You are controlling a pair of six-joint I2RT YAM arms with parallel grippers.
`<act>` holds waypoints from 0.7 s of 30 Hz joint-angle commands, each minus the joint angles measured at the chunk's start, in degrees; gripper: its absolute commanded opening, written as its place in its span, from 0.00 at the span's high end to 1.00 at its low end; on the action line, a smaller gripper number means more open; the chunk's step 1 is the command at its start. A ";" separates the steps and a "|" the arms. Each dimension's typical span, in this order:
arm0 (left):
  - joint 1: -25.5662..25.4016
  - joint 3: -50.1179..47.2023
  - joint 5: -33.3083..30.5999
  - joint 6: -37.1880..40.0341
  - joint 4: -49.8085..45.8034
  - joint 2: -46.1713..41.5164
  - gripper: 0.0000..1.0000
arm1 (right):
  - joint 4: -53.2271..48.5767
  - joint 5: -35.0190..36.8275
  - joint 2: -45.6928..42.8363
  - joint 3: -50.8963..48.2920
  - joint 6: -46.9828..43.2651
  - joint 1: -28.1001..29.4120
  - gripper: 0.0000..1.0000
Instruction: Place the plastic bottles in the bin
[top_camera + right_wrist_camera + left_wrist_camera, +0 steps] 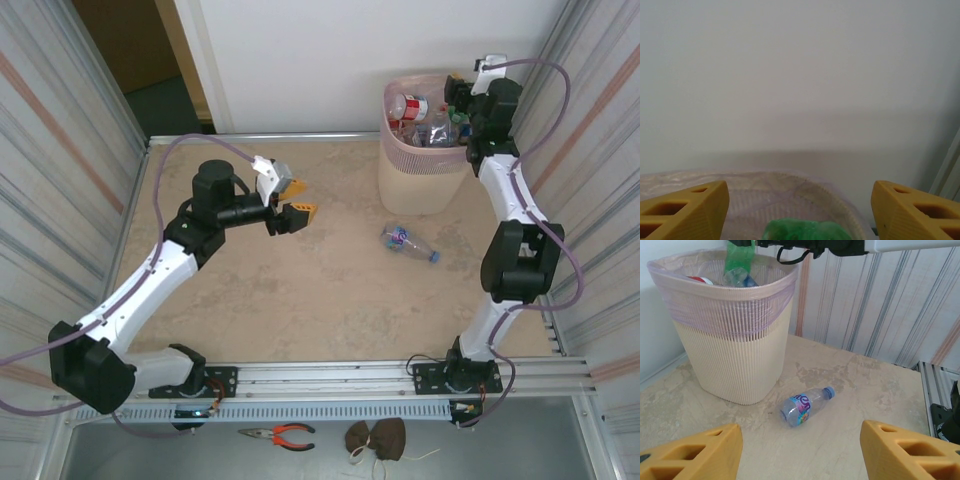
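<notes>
One clear bottle point(408, 243) with a blue cap and a coloured label lies on its side on the right half of the tabletop. It is near the bin point(420, 185) but apart from it, on the side towards the near edge, and the bin itself stands by the far right corner with several bottles point(425, 120) already inside. The lying bottle's long axis runs roughly from left edge to right edge, skewed a little, with the cap end towards the right edge and slightly nearer. The left end effector point(297, 200) hovers above the middle of the tabletop, its orange fingers wide apart and holding nothing, and it faces the right edge, so the bottle sits ahead of it and between its fingers in the left wrist view. The right end effector point(800, 200) is raised above the bin, and its fingers are spread wide. A green bottle point(739, 257) sits between them over the bin's mouth, with a clear gap to each finger in the right wrist view, so it looks let go rather than gripped. The left end effector seems the better placed for the lying bottle, being lower and already aimed at it. From there the bottle lies slantwise to the line between the fingers, so the wrist would probably need to turn until they straddle the body across its width.
</notes>
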 commanded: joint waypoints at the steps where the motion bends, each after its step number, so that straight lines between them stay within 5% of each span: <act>1: -0.22 0.32 0.77 -1.32 1.08 -2.36 0.37 | -0.88 0.82 -7.81 -0.42 -1.36 0.34 0.26; 10: -0.26 -0.54 1.17 -1.91 1.37 -3.05 0.37 | -9.68 -1.83 -8.78 3.34 -0.14 -0.31 0.43; 21: -0.27 -0.44 0.89 -1.56 1.10 -2.01 0.37 | -20.36 -6.38 7.20 22.89 4.11 -1.84 0.56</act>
